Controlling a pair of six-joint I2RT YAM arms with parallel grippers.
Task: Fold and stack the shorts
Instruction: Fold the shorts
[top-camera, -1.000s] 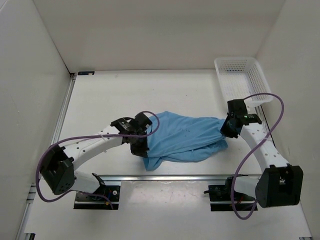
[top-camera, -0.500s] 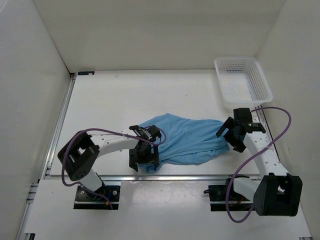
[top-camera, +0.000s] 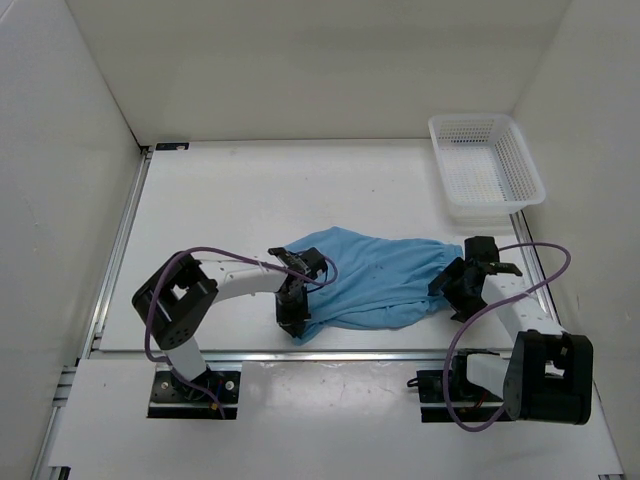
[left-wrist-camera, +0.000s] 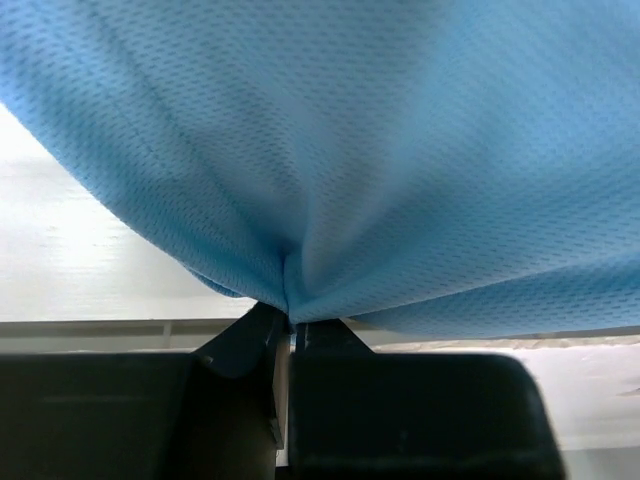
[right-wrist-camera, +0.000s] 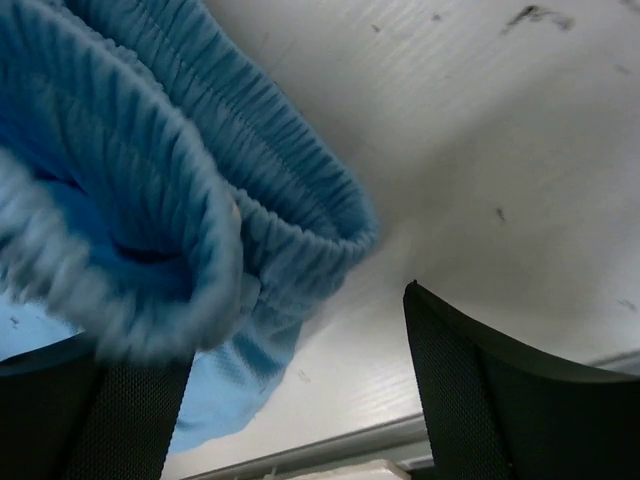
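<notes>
The light blue shorts (top-camera: 380, 275) lie rumpled across the near middle of the table. My left gripper (top-camera: 295, 310) is at their near left corner, shut on a pinch of the thin fabric (left-wrist-camera: 380, 150), which fans out from the closed left gripper (left-wrist-camera: 290, 325). My right gripper (top-camera: 450, 285) sits at the right end of the shorts and stands open. The gathered waistband (right-wrist-camera: 250, 180) bulges against its left finger (right-wrist-camera: 120, 400), while the right finger (right-wrist-camera: 470, 390) stands apart over bare table. The open right gripper (right-wrist-camera: 280, 340) holds nothing.
A white mesh basket (top-camera: 487, 170) stands at the back right corner. White walls close in the left, back and right sides. A metal rail (top-camera: 350, 352) runs along the table's near edge, just below the shorts.
The left arm pulled back and its gripper came down to the shorts' near left corner, opened, then shut on the fabric. The right gripper let go of the waistband and shifted nearer.
</notes>
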